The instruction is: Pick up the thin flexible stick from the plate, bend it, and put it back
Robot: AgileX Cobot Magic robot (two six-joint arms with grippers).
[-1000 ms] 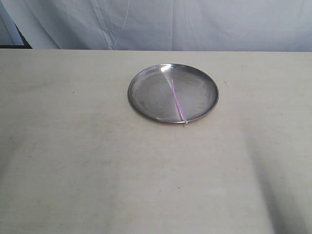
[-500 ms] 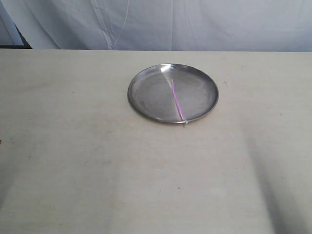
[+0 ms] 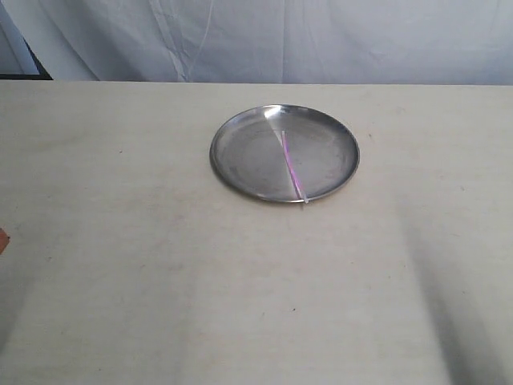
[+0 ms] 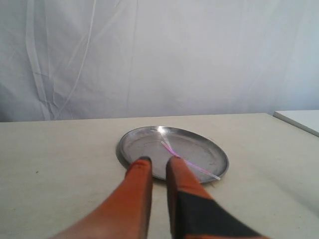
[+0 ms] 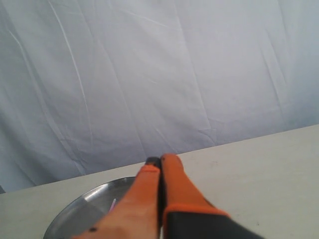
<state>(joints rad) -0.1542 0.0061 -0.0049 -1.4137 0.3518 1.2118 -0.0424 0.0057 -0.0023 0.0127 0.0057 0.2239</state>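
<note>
The round steel plate (image 3: pixel 248 152) lies on the table, a little behind its middle. The thin pink-purple stick (image 3: pixel 293 170) rests across the plate's right half, its paler end poking just over the near rim. My left gripper (image 4: pixel 158 160) hovers short of the plate (image 4: pixel 144 144), fingers slightly apart and empty, the stick (image 4: pixel 199 168) lying beyond them. An orange tip of the left gripper (image 3: pixel 2 239) shows at the exterior view's left edge. My right gripper (image 5: pixel 160 160) is shut on nothing, with the plate (image 5: pixel 79 211) and a bit of the stick (image 5: pixel 113 204) below it.
The pale wooden table (image 3: pixel 160 281) stretches wide around the plate. A white cloth backdrop (image 3: pixel 321 40) hangs behind the far edge. A second white surface (image 4: pixel 299 119) shows beside the table in the left wrist view.
An orange tip of the left gripper has come into the exterior view at its left edge. The plate and the stick have not moved.
</note>
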